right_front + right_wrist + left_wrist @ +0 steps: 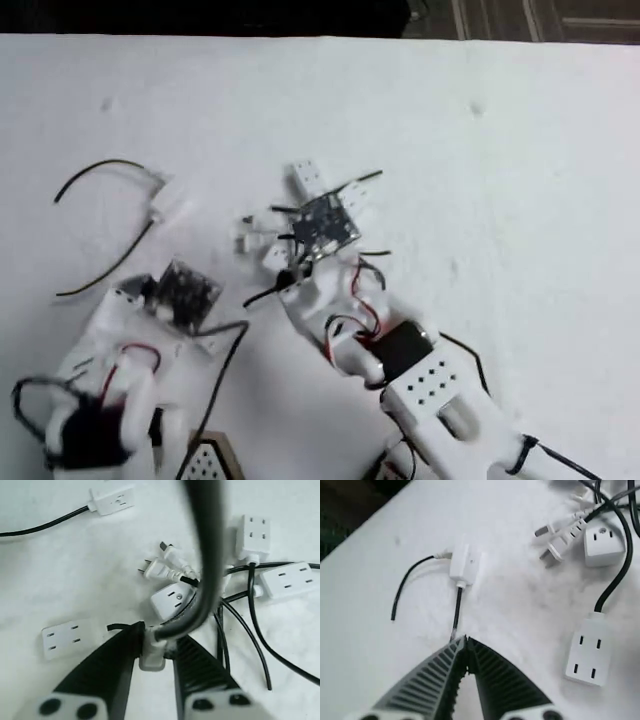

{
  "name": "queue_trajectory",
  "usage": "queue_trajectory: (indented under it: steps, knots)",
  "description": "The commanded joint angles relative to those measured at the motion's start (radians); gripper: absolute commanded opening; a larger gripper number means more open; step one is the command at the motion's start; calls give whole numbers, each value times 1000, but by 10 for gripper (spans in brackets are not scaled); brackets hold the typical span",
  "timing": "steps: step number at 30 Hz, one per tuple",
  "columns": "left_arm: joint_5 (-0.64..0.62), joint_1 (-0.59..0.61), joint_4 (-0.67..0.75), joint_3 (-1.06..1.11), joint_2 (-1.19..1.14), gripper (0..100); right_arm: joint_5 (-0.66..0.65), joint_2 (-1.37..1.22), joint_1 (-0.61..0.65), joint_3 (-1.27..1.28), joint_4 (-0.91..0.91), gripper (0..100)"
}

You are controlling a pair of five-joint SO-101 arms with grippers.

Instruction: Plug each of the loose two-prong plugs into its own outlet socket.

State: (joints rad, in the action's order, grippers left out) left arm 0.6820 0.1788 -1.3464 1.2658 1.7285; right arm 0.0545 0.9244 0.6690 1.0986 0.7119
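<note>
The right tool [156, 639], closed on a white plug [150, 657], has an outlet socket [172, 599] just ahead of its tips; the left tool [466, 645], shut and empty, is farther off.

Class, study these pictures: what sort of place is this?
Probably a robotics test bench: a plain white table strewn with corded outlet sockets and loose two-prong plugs, with the right pincer clamped on a white cord end.

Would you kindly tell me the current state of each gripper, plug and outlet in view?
left gripper: shut, empty.
right gripper: shut on white cord end.
two loose plugs: unplugged, lying on table.
four-hole outlet: empty.
single outlet: empty.
</note>
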Motion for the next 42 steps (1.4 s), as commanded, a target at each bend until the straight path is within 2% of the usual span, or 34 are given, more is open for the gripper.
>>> queue_trajectory:
  steps: [1,3,7,10,17,20,25,27,31,39,42]
  knots:
    - [5,-13,91,5,-237,24,12,-1,-65,-2,-15,17]
    - [5,-59,77,-26,-358,41,12,-1,-91,-2,-15,17]
    - [5,-122,32,-112,-611,176,12,-1,-131,20,-16,17]
    - [17,-122,44,-169,-776,177,12,-1,-148,37,-16,17]
    - [224,-102,46,-215,-1067,177,12,1,-173,40,-16,17]
    - [282,-77,91,-218,-1142,177,12,1,-173,40,-16,17]
    - [288,-71,224,-218,-1273,178,12,4,-173,40,-16,17]
    - [262,-73,256,-236,-1325,178,12,4,-173,40,-16,17]
    - [132,-102,281,-336,-1411,178,12,7,-173,40,-16,17]
    - [-110,-315,324,-437,-1452,178,12,7,-174,41,-15,17]
    - [-135,-343,318,-460,-1452,178,12,7,-174,41,-15,17]
